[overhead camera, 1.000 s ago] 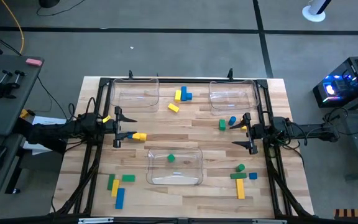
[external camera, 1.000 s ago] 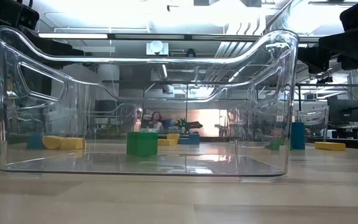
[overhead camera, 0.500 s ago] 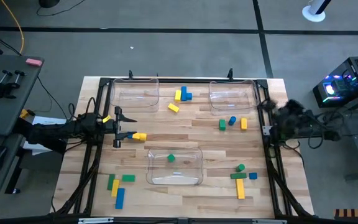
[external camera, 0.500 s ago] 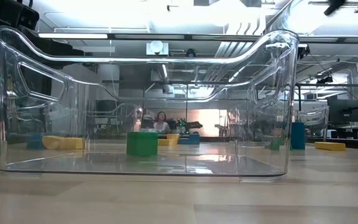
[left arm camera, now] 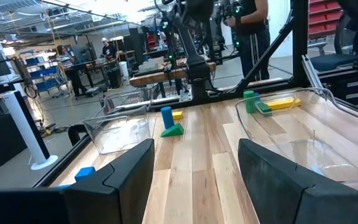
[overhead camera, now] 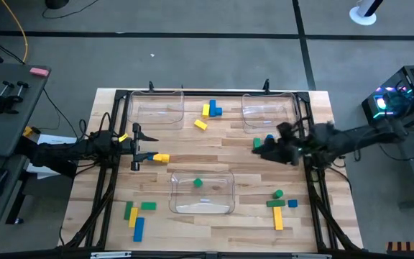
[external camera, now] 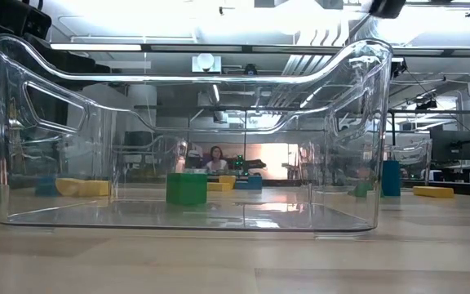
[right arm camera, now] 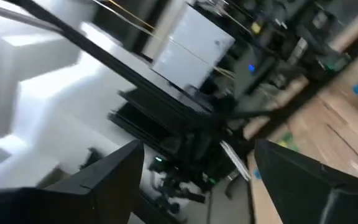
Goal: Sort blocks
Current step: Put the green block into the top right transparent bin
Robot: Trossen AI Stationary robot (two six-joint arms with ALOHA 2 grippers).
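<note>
Yellow, blue and green blocks lie scattered on the wooden table. One green block (overhead camera: 198, 183) (external camera: 187, 188) rests on the floor of the near clear bin (overhead camera: 202, 205). My left gripper (overhead camera: 144, 147) (left arm camera: 194, 186) hovers open at the table's left side, with a yellow block (overhead camera: 162, 157) just ahead of its near finger. My right gripper (overhead camera: 262, 150) (right arm camera: 197, 186) is open and reaches from the right over a green block (overhead camera: 256, 144) and a blue block (overhead camera: 269, 138). The arm hides what lies under it.
Two more clear bins stand at the far edge, one left (overhead camera: 157, 108) and one right (overhead camera: 269, 109). Yellow and blue blocks (overhead camera: 209, 109) lie between them. Block clusters lie near left (overhead camera: 136, 216) and near right (overhead camera: 279, 205). A dark frame (overhead camera: 105, 194) borders the table.
My right arm drew back and up to the table's right edge, then swung out again toward the left, tipped, over the blocks right of centre. It now covers the yellow block that showed there half a second ago. The left arm kept still.
</note>
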